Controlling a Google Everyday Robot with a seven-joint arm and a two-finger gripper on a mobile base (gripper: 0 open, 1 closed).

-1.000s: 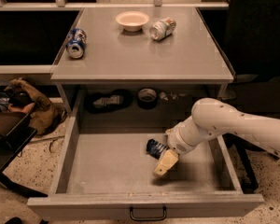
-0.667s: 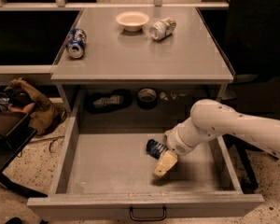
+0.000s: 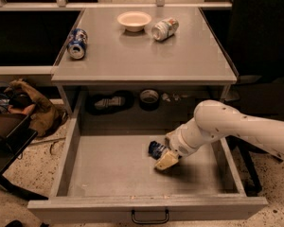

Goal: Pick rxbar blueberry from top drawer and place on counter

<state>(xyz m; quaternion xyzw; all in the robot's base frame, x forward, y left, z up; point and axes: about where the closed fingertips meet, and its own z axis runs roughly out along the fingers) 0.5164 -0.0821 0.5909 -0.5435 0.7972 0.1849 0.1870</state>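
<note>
Nearest to us, the wide shallow grey top drawer (image 3: pixel 109 167) stands open. On its floor the pale gripper (image 3: pixel 166 161) touches the small dark blue rxbar blueberry (image 3: pixel 156 148); whether it grips the bar, we cannot tell. Farther back, the flat grey counter (image 3: pixel 142 56) carries a blue soda can (image 3: pixel 77 43).

Blue rxbar (image 3: pixel 157 149) on open drawer (image 3: pixel 109 169) floor, hand (image 3: pixel 166 161) just beside

The end effector (image 3: pixel 166 161), low in the top drawer (image 3: pixel 109 169), hides part of the rxbar blueberry (image 3: pixel 156 149).
</note>
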